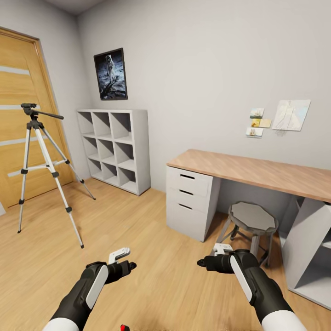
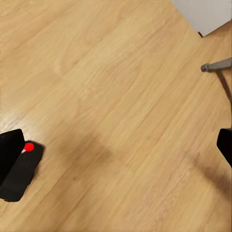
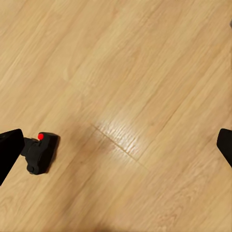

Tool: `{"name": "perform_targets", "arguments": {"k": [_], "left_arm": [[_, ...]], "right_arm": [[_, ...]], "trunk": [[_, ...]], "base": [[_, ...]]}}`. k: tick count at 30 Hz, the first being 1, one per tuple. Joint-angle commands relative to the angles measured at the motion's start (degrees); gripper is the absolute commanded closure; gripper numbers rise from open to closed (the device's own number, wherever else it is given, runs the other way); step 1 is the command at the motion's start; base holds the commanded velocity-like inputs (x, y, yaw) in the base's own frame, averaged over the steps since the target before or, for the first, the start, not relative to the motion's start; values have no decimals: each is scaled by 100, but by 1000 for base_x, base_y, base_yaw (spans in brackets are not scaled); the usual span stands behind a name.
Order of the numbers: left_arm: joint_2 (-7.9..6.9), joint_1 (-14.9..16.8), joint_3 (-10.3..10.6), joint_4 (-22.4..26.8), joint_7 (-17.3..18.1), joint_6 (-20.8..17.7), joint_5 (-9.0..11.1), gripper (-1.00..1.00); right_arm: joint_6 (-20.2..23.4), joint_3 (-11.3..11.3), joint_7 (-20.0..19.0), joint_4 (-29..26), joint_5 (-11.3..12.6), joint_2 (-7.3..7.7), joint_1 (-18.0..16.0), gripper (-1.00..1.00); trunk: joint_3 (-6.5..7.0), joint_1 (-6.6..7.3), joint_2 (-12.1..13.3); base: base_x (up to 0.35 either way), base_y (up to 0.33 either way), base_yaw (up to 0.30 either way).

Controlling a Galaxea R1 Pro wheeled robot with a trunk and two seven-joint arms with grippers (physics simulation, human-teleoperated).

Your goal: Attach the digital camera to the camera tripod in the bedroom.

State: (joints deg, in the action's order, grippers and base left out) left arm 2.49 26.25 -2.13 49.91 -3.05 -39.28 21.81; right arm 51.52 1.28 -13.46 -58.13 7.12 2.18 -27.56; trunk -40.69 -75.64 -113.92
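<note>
Bedroom, both arms held low over the plank floor (image 1: 151, 276): your left claw (image 1: 123, 260) and right claw (image 1: 212, 257) hang empty, each with its jaws spread wide, dark fingertips (image 3: 9, 147) at opposite edges of the wrist views. The digital camera (image 3: 41, 152) lies on the floor beneath you, red dot up, lying near the left claw's finger in the left wrist view, while the head view catches just a sliver of red at its bottom edge. The camera tripod (image 1: 39, 170) stands well apart by the oak door (image 1: 18, 92), beside the white cube shelves (image 1: 115, 149). The risk, as it looks from here: you reach down almost blind from the head camera, and a finger nudges the camera across the smooth boards instead of straddling it. Later, a careless approach could clip a thin tripod leg and tip it.
</note>
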Motion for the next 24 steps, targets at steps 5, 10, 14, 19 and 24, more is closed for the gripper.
{"name": "perform_targets", "arguments": {"k": [5, 10, 14, 19, 24], "left_arm": [[12, 3, -4, -15, -231, 2, 19, -100], [26, 3, 8, -16, -429, 7, 7, -100], [30, 3, 10, -15, -467, 8, 2, -100], [31, 3, 16, 10, -479, 13, 3, -100], [30, 3, 27, 27, -481, 17, -16, -100]], "right_arm": [[-20, 24, 52, -26, 53, -8, -3, -100], [-93, 29, 47, -47, 50, -4, -3, -100], [-106, 19, 30, -33, 57, 17, -3, -100], [-117, -2, 7, -48, 116, 44, -7, -100], [-124, 1, -156, -52, 129, 54, -4, -100]], "trunk": [[-96, -110, -205], [-186, -220, -405], [-258, -307, -566], [-348, -417, -766], [-437, -527, -967]], "base": [[0, 0, 0], [0, 0, 0], [0, 0, 0], [0, 0, 0], [0, 0, 0]]}}
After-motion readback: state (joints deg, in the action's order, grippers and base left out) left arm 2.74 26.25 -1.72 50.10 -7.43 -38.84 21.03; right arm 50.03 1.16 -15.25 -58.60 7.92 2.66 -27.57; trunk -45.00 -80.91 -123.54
